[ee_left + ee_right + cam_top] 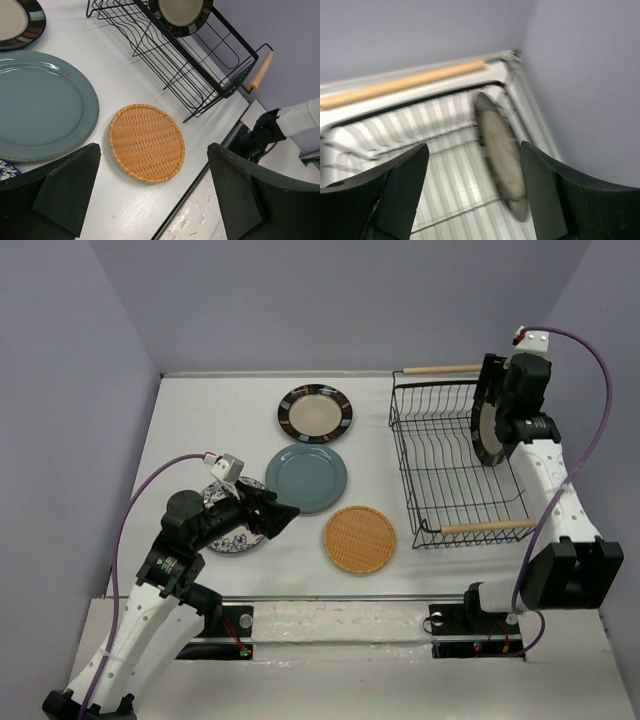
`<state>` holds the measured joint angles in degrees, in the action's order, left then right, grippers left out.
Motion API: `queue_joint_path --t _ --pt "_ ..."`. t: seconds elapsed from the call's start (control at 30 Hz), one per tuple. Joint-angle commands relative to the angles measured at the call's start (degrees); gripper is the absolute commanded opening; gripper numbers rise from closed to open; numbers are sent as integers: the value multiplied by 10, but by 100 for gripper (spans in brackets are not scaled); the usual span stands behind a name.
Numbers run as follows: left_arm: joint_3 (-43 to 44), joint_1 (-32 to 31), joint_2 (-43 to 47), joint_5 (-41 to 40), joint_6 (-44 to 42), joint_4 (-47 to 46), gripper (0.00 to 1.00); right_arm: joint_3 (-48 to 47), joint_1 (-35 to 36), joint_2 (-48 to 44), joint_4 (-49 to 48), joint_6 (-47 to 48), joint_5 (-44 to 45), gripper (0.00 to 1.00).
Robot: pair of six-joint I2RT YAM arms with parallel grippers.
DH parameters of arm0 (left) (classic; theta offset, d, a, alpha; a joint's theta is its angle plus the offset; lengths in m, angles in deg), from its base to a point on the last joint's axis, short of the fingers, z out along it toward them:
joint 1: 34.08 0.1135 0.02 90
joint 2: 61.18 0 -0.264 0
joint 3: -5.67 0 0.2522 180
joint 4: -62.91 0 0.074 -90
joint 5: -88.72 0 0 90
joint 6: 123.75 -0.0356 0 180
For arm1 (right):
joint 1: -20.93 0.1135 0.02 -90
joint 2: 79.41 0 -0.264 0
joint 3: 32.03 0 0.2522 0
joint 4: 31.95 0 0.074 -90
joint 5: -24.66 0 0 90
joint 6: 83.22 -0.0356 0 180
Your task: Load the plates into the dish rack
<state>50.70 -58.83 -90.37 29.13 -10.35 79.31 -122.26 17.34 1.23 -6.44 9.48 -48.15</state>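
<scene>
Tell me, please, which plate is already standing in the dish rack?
The cream dark-rimmed plate on edge in the dish rack; the other four lie flat on the table.

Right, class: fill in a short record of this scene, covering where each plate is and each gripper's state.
in dish rack: one striped-rim plate, standing on edge
on table: second striped-rim plate, teal plate, wicker plate, floral plate
left gripper: open, by the floral plate
right gripper: open, above the dish rack
plates left to load: four

Two striped-rim cream plates [315, 412], one teal plate [306, 478], one floral plate [238, 543], one wicker plate [359, 538], one dish rack [487, 526]
</scene>
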Motion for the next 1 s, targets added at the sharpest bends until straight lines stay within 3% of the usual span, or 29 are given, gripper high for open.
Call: queue_joint_path --t 0.0,0.13,0.27,0.43,0.57,0.7,0.87,0.97 --pt "44 7 -4 -47 -7 4 99 -20 133 -83 26 -115 4 76" --pt "74 7 12 -154 -25 19 99 76 239 -149 -6 -252 -81 65" --pt "115 7 30 -249 -51 43 99 167 387 -165 -101 -339 -67 56" --pt "135 7 47 -361 -64 50 99 161 563 -49 -139 -388 -8 58" --pt "99 8 74 -385 -61 39 99 128 638 54 -160 -423 24 66" --pt "93 9 89 -391 -65 47 99 138 669 137 -197 -524 54 66" --pt "93 9 83 -388 -64 52 99 140 675 209 -251 -573 18 55" --pt "93 9 82 -381 -63 53 99 128 675 251 -267 -588 5 54"
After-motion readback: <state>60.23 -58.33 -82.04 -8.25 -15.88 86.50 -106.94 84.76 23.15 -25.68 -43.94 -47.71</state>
